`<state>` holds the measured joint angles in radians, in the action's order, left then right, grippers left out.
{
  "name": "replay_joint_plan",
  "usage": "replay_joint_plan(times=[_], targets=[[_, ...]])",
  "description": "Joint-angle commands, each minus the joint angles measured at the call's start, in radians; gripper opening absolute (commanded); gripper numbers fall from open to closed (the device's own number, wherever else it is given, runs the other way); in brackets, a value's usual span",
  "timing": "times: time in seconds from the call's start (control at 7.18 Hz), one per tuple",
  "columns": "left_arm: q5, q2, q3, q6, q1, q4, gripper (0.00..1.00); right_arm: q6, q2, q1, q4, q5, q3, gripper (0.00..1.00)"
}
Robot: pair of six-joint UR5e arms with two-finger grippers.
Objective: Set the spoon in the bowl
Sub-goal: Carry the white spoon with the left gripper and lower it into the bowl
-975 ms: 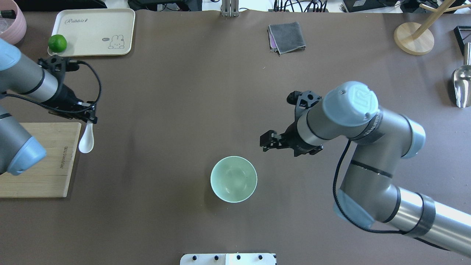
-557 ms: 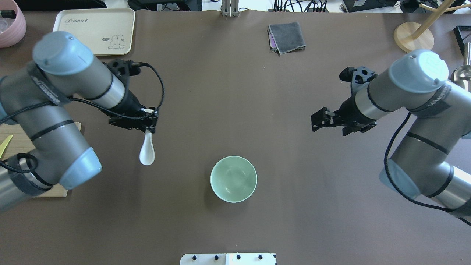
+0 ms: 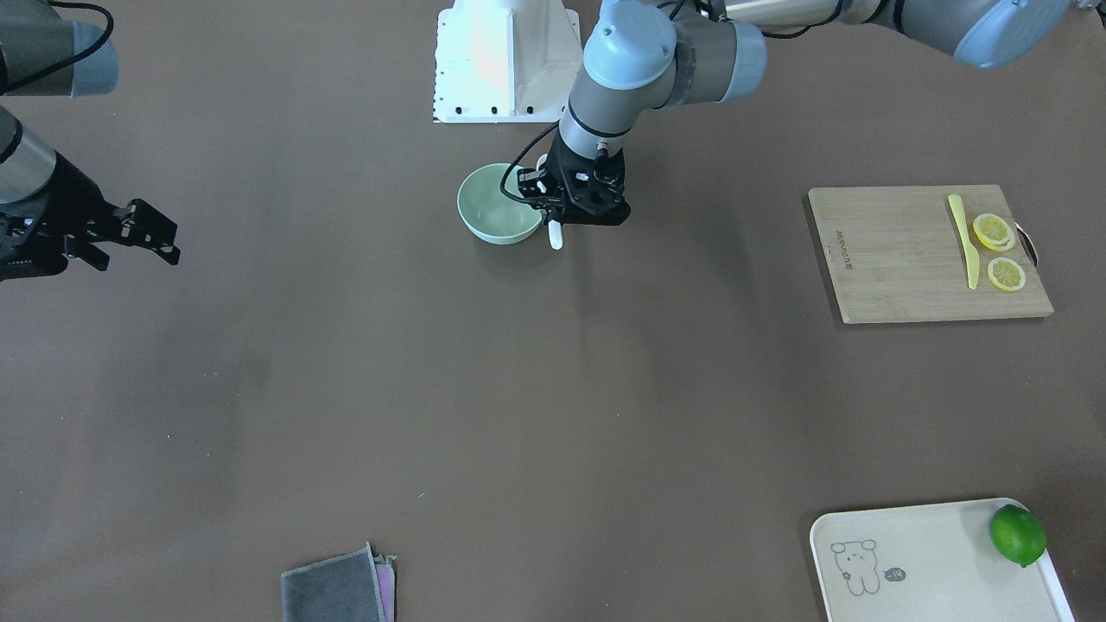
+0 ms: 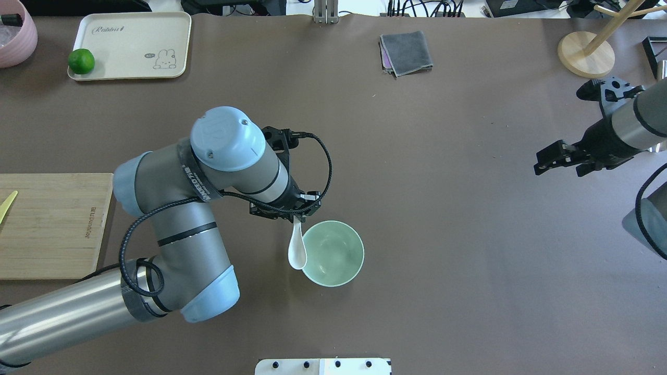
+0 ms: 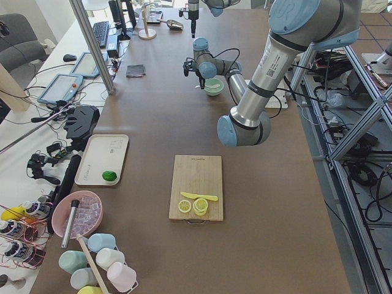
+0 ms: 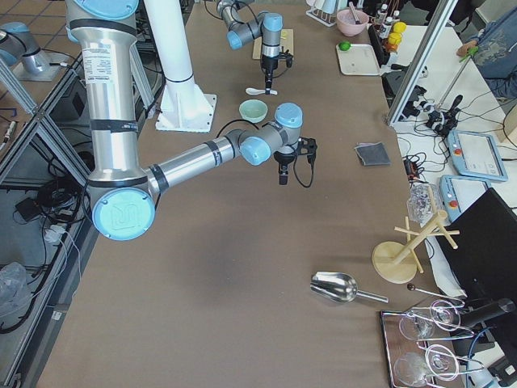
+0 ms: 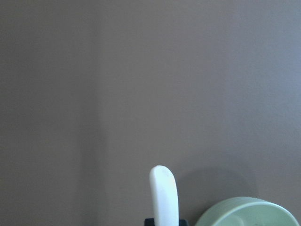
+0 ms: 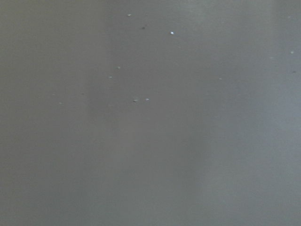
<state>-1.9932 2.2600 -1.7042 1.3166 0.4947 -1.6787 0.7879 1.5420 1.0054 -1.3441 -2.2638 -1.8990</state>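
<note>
Mint-green bowl (image 4: 341, 260) sits on the brown worktop (image 4: 417, 234). At its nine o'clock rim hangs the white spoon (image 4: 297, 252), its handle pinched by the fingers of the left gripper (image 4: 295, 213). Off toward three o'clock, the right gripper (image 4: 544, 159) has its fingers spread, empty.

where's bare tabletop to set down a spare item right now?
Biggest bare patch: mid-table, bordered by the folded grey cloth, the bowl and the open right gripper. Second: the strip between the tray and the cutting board. Crowded: the bowl's side toward the cutting board, where the left gripper holds the spoon by its handle.
</note>
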Motion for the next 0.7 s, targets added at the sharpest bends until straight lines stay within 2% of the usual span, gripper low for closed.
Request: replay_joint_plan(times=[0.0, 0.28, 0.42, 0.56], targets=[[0.028, 0.023, 0.024, 0.004, -0.031, -0.007, 0.00, -0.050, 0.050, 0.038, 0.000, -0.008, 0.003, 1.00], [0.031, 0.041, 0.026, 0.024, -0.044, -0.009, 0.01, -0.052, 0.066, 0.039, 0.003, -0.008, 0.003, 1.00], [0.036, 0.058, 0.043, 0.024, -0.050, -0.010, 0.83, -0.050, 0.069, 0.042, 0.003, -0.008, 0.003, 1.00], [0.066, 0.062, 0.044, 0.026, -0.051, -0.010, 0.97, -0.052, 0.073, 0.045, 0.003, -0.008, 0.003, 1.00]])
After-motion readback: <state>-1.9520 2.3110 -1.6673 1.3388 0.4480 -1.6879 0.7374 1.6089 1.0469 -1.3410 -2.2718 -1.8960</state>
